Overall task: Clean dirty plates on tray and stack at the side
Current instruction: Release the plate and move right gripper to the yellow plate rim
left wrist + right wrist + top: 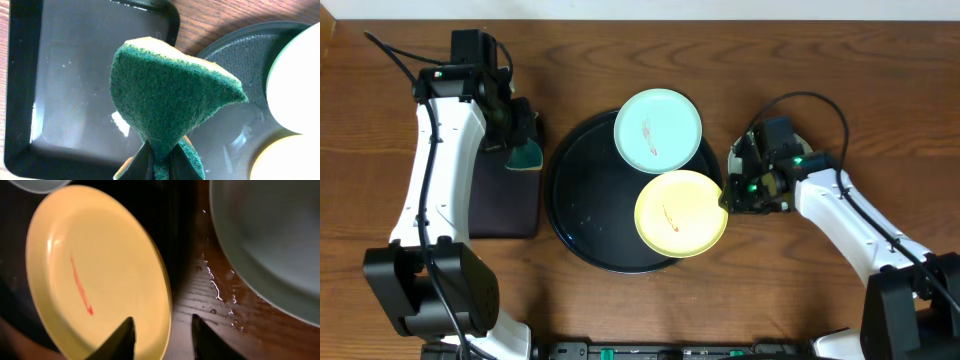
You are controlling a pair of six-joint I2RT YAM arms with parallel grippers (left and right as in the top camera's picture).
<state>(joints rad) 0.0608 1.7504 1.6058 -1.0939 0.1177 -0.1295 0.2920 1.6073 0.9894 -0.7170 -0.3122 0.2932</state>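
Mint plate, yellow plate, both red-smudged, on black tray

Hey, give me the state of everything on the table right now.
Pale yellow round plastic plate: red streak, on the round glossy black tray.
Pale mint round plate on tray: red smudges.
Second mint plate: off tray, no smudge visible.
Green sponge: pinched, creased.
Left gripper: shut on sponge.
Right gripper: open around yellow plate's rim.

Open end effector astride the rim of the yellow plate (thin red streak at its centre), one finger above the plate, the other above wet bench. Black tray underneath. Pale aqua plate near, on the bench.
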